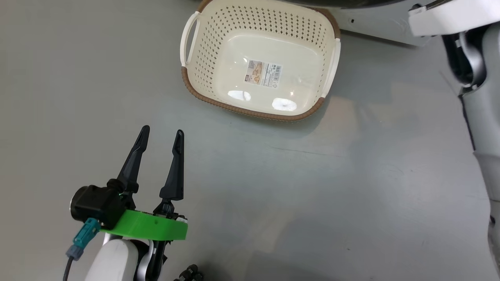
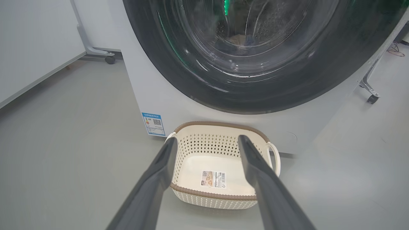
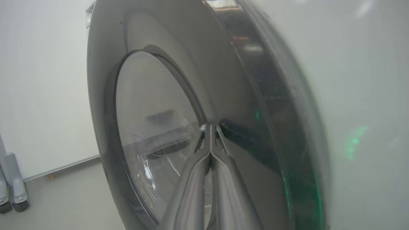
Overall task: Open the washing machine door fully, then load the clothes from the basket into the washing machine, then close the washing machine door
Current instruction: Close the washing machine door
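The left claw (image 1: 162, 131) is held wide open, its two dark tapered fingers spread. Just beyond its tips, on the smooth grey floor (image 1: 312, 195), one basket (image 1: 250, 111) is set. It is made of cream perforated plastic, with a brown woven-look rim, two white handles and one paper label on its glossy bottom. Beyond the basket, the white washing machine (image 2: 140, 89) is seen, with one blue sticker (image 2: 153, 124) at its lower corner and two castered frame legs (image 2: 110, 59) flanking it. The right claw (image 3: 210, 126) is pressed shut. Its tips are met by their own reflection on the glossy black rim of the washing machine door (image 3: 230, 73), just beside the bulging glass.
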`<state>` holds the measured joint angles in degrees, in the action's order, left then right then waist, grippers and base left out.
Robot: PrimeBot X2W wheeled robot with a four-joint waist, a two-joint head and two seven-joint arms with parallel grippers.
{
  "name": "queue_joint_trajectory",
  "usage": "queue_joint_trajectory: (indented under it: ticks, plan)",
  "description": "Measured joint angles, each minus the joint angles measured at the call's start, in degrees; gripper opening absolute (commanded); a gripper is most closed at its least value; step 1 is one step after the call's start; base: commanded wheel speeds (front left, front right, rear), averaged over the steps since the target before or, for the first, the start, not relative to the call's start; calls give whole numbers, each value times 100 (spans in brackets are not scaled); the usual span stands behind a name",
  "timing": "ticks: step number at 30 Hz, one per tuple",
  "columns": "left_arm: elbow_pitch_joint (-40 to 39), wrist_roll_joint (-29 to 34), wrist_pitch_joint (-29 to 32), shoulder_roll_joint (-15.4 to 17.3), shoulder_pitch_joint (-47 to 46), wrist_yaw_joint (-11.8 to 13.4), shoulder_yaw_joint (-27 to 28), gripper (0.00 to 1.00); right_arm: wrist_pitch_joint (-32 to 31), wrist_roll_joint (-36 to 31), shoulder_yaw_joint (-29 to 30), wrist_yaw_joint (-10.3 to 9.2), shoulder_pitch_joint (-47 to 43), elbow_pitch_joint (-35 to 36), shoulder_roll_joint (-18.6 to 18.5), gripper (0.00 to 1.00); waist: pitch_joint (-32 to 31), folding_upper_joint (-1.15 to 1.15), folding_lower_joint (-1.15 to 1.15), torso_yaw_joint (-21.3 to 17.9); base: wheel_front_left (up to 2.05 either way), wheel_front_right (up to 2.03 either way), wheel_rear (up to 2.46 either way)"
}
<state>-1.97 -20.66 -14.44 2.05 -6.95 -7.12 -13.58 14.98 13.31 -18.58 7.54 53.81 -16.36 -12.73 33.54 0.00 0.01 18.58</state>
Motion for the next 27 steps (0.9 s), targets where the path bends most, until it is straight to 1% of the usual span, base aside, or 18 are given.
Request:
queue_joint_trajectory:
  ticks: [4,6,11,18,22,24,27]
  plan:
    - [-4,-15,0,-11,-84,0,-41,100,0,-98,286,10,269,-246,-224,0,97,0,0,145,0,0,0]
    - [-3,-31,0,-13,-116,0,-41,100,10,-178,333,75,352,-330,-280,0,131,0,0,217,0,0,0]
    - [2,-57,0,-15,-130,0,0,100,10,-287,343,100,443,-549,-287,0,151,0,0,333,0,0,0]
    - [20,-74,0,-16,-131,0,83,100,0,-286,342,98,437,-754,-240,0,7,0,0,316,0,0,0]
    - [62,-76,0,-16,-133,0,92,100,1,-279,341,81,372,-755,-204,0,-109,0,-1,269,0,0,0]
    - [91,-145,0,-19,-133,0,156,100,1,-256,334,33,277,-733,-183,0,-183,0,-1,241,0,0,0]
    - [190,-188,-1,-19,-134,0,248,100,1,-156,314,-4,-30,-608,-94,0,-368,0,-1,171,0,0,0]
